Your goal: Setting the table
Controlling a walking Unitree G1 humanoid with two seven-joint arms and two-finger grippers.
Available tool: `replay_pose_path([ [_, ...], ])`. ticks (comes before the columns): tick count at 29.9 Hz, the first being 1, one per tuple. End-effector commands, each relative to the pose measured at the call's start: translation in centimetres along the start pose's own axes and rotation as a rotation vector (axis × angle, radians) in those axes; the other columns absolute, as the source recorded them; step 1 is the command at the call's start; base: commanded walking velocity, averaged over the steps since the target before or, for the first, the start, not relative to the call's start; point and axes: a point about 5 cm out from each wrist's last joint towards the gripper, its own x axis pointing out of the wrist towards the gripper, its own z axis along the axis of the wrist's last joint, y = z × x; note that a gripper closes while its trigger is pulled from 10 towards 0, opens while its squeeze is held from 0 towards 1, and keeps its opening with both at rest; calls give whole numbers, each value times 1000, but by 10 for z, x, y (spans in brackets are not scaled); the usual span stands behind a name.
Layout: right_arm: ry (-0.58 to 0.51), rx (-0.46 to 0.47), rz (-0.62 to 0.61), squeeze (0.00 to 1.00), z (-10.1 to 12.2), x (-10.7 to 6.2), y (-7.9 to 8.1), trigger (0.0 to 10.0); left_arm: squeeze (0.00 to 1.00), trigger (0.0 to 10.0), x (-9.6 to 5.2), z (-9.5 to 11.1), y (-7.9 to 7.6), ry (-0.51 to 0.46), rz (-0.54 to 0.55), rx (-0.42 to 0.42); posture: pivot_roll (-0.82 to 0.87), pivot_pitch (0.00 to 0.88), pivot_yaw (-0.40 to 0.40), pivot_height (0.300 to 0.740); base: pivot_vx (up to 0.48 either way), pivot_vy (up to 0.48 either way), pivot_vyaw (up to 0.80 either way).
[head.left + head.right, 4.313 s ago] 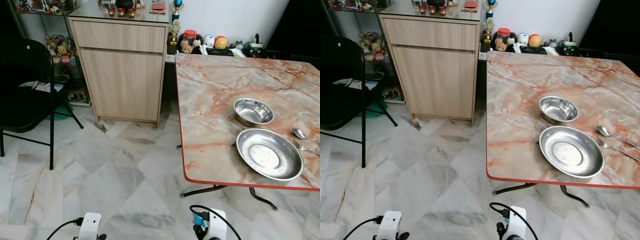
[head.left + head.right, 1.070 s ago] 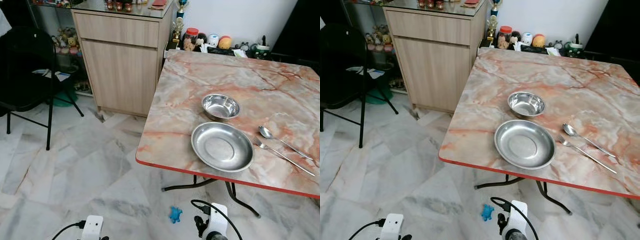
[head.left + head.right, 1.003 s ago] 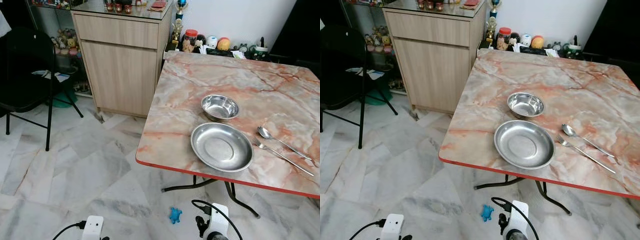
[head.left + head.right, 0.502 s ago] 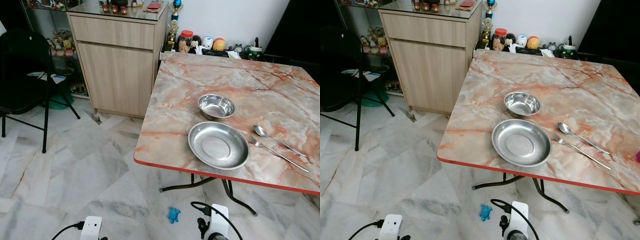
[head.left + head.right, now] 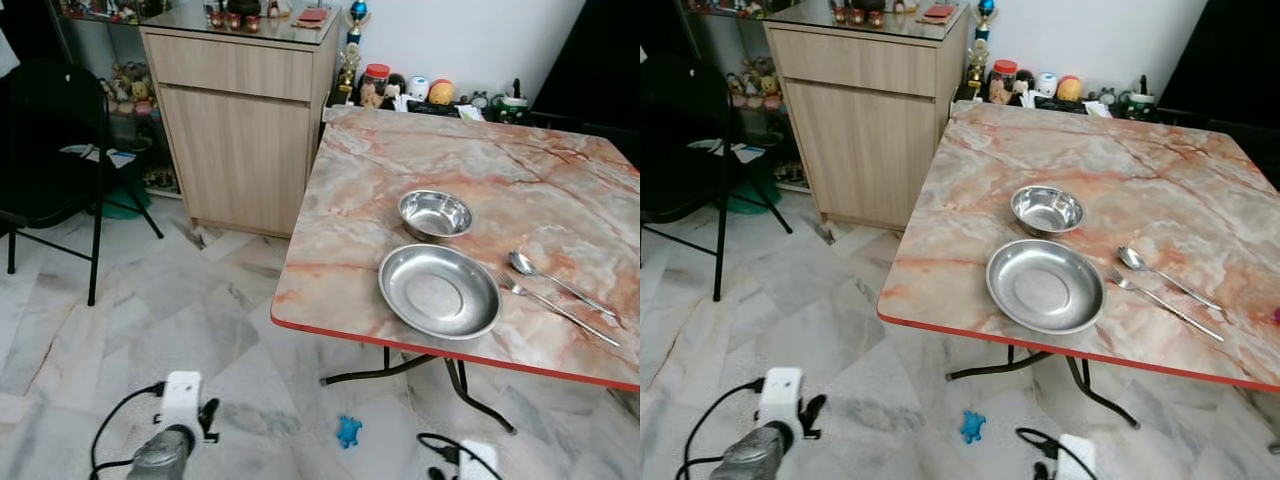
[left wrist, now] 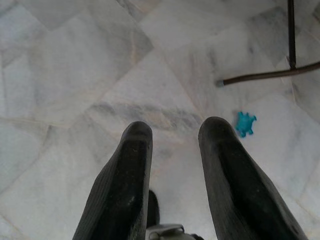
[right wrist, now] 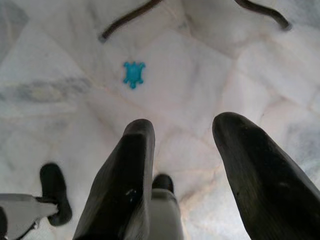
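At the far left a black folding metal chair point(image 5: 45, 140) stands on the pale veined marble floor point(image 5: 150, 320), and next to it a light wood-grain cabinet point(image 5: 245, 130) with a glossy top carries small ornaments. Low in the head views, the left gripper point(image 6: 172, 135) hangs over the tiles with its two long ribbed black fingers spread and nothing between them. A small turquoise turtle-shaped toy point(image 5: 348, 431) lies on the floor under the table's near edge, close to the curved dark metal legs.

Further right comes the square table point(image 5: 340, 260), a pink-and-cream marble-patterned laminate with a thin red rim, smooth and slightly shiny. On it, near the front edge, sits a wide shallow stainless-steel plate point(image 5: 439, 291), and just behind it, apart by a narrow gap, a smaller deeper round steel bowl point(image 5: 434, 214); both are polished and would slide easily on that surface. To the right of the plate lie a steel spoon point(image 5: 555, 281) and a steel fork point(image 5: 555, 308), side by side and angled, thin and flat against the tabletop. The right gripper point(image 7: 185, 150) points down at the floor, its rounded black fingers also held apart and empty.

Judging by this, the setting itself looks largely laid out, and the robot stands short of the table. Any next adjustment would call for closing in and raising an arm to table height; the flat cutlery would need a careful low pinch.
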Motion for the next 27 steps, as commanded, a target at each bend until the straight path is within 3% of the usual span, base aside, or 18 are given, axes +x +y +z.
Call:
replay_pose_path([
  [1,8,7,-12,0,-1,-1,-6,10000,0,10000,-2,-9,1,37,-1,1,125,0,-83,736,0,0,0],
  [4,28,26,-10,0,-6,-1,-1,10000,0,10000,-5,-17,0,61,-1,-6,125,0,-78,736,0,0,0],
  [10,-38,66,-6,0,1,0,6,10000,0,10000,-9,-24,2,64,-2,-10,120,10,-74,736,0,0,0],
  [13,-89,1,-16,0,6,-3,-13,10000,0,10000,-9,-25,4,66,0,-6,110,14,-71,736,0,0,0],
  [16,-126,14,-29,0,5,-6,-22,10000,0,10000,-10,-25,5,67,2,-1,104,13,-69,736,0,0,0],
  [18,-145,-39,-44,0,5,-7,-25,10000,0,10000,-10,-25,6,65,3,1,108,10,-75,736,0,0,0],
  [21,-180,1,-70,0,7,-10,-34,10000,0,10000,-9,-24,6,59,5,0,113,8,-78,736,0,0,0],
  [27,-280,-14,-98,0,14,-15,-42,10000,0,10000,-10,-26,6,60,6,1,106,11,-88,736,0,0,0],
])
